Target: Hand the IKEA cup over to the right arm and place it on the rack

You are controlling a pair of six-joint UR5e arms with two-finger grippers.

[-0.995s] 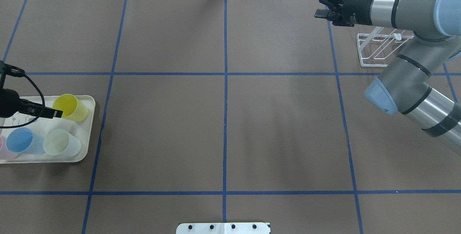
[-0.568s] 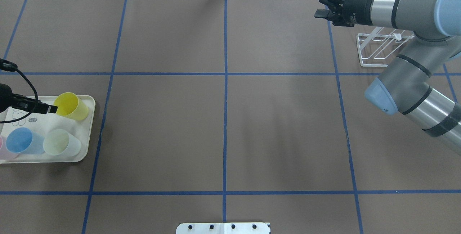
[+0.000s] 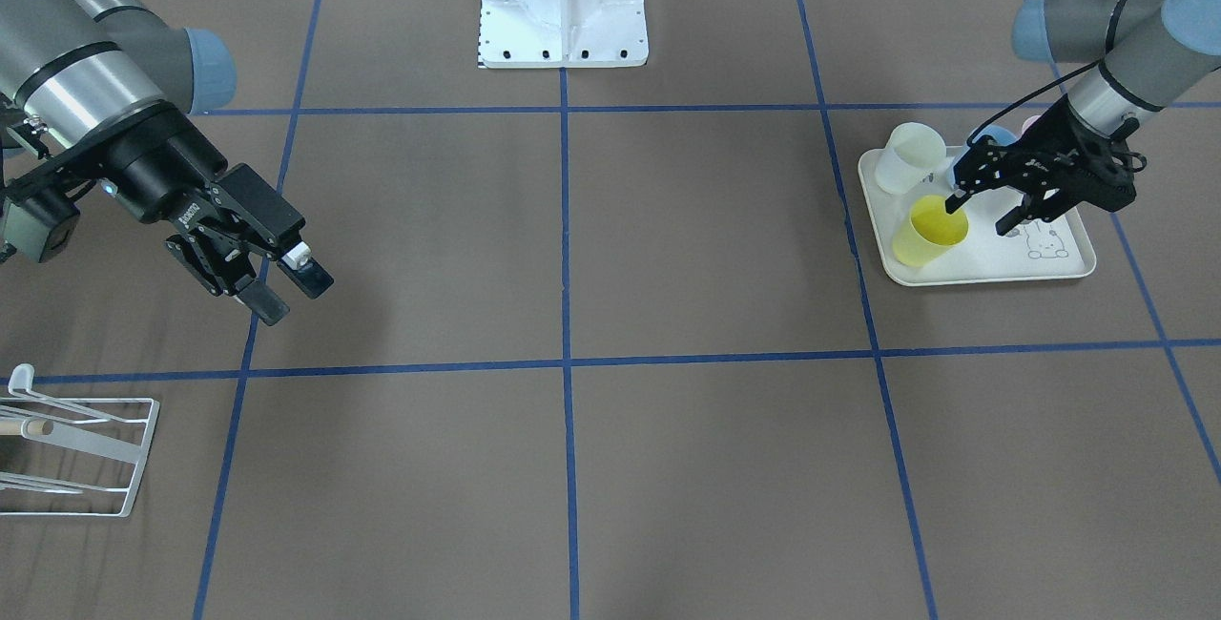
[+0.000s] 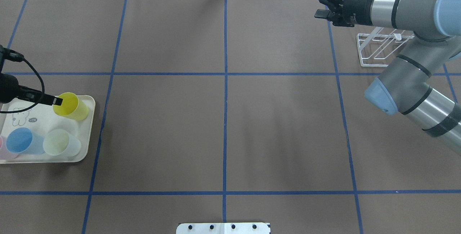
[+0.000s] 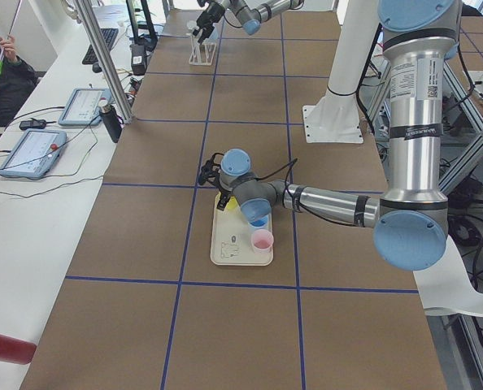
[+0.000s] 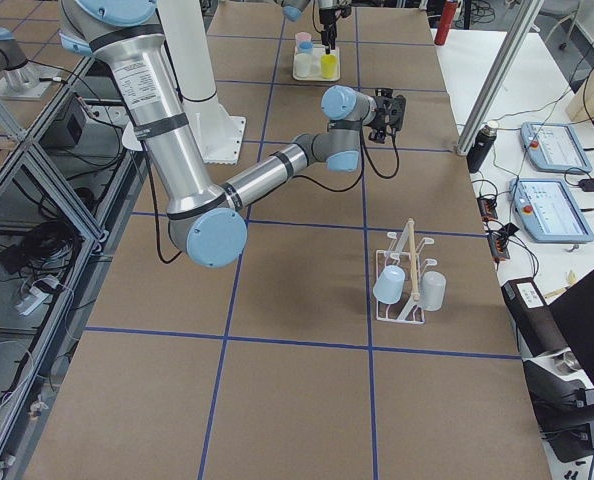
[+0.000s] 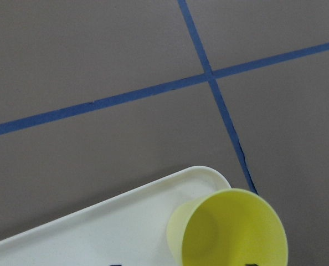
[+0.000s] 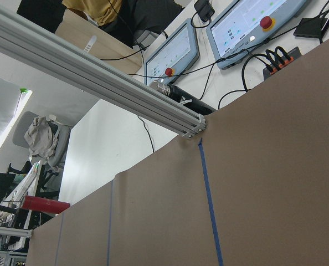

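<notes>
A yellow cup (image 3: 927,231) stands upright on a cream rabbit-print tray (image 3: 1049,267); it also shows in the overhead view (image 4: 72,106) and the left wrist view (image 7: 231,230). My left gripper (image 3: 980,215) is open at the cup's mouth, with one finger at the rim and the other over the tray. My right gripper (image 3: 296,298) is open and empty, held above the table near the white wire rack (image 3: 76,453), which also shows in the overhead view (image 4: 378,48). In the exterior right view the rack (image 6: 407,275) holds two cups.
The tray (image 4: 86,133) also carries a blue cup (image 4: 21,141), a pale clear cup (image 4: 61,143) and a pink cup (image 5: 261,240). The robot's white base (image 3: 563,0) stands at mid-table. Blue tape lines cross the brown table.
My left gripper has shifted slightly away from the robot, with one finger still at the yellow cup's rim. The right arm has not moved.
</notes>
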